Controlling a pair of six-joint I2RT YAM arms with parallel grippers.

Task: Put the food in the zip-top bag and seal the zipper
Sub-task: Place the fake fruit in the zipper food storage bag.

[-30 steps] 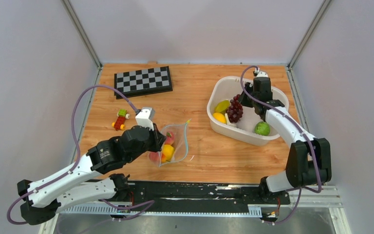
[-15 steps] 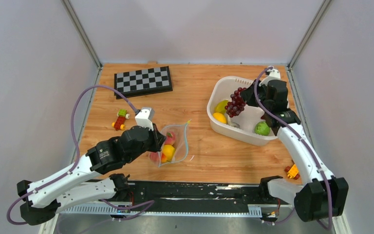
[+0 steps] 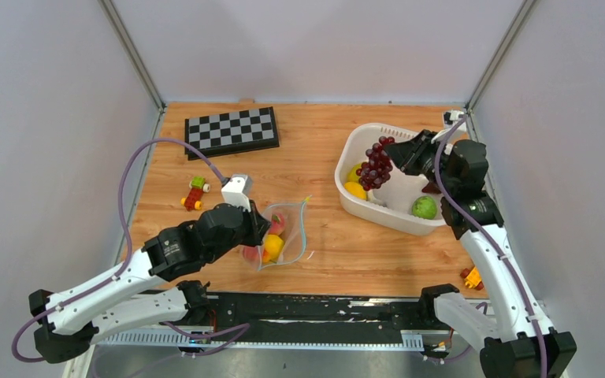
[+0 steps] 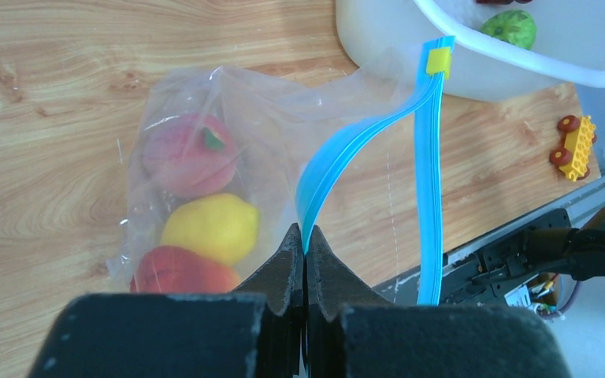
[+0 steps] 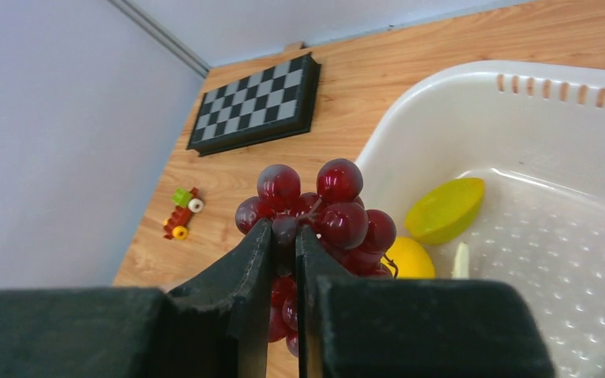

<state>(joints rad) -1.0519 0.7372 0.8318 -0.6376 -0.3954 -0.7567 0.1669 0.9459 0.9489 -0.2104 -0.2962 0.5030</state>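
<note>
Grapes (image 3: 375, 164) risen above basket (image 3: 394, 214) | right pincer (image 5: 285, 236) clamped on them | left pincer (image 4: 305, 236) pinching zipper (image 4: 429, 157)

Clear bag (image 3: 290, 206) is held up by its rim, mouth open. Inside it are a pink peach (image 4: 185, 153), a lemon (image 4: 211, 228) and a red fruit (image 4: 181, 272), all touching. The blue zipper (image 4: 429, 173) is unsealed: one strip bowed and pinched in the left gripper (image 4: 305, 236), the other straight. Purple grapes (image 3: 376, 164) hang above the white basket (image 3: 386, 216), pinched in the right gripper (image 5: 283, 232). In the basket are a green lime (image 3: 424, 207), a second lemon (image 3: 354, 190) and a yellow-green piece (image 5: 445, 209).
</note>
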